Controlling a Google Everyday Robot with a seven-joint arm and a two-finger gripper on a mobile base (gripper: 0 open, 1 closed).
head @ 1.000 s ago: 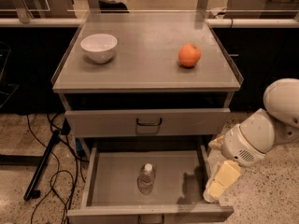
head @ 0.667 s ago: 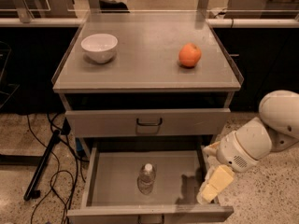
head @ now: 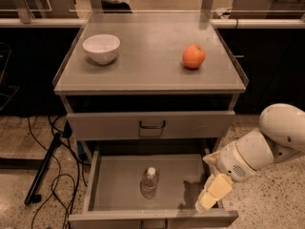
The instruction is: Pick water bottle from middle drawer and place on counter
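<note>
The water bottle (head: 149,181), clear with a white cap, stands upright near the middle of the open middle drawer (head: 109,185). My gripper (head: 209,194), with pale yellow fingers, hangs over the drawer's right side wall, to the right of the bottle and apart from it. It holds nothing. The counter (head: 147,56) is the flat grey top of the cabinet above.
A white bowl (head: 101,47) sits at the counter's left and an orange fruit (head: 193,56) at its right. The top drawer (head: 151,124) is shut. Black cables (head: 52,175) and a dark leg lie on the floor left of the cabinet.
My arm and gripper have moved a little left and down, closer to the drawer's right wall. The bottle has not moved.
</note>
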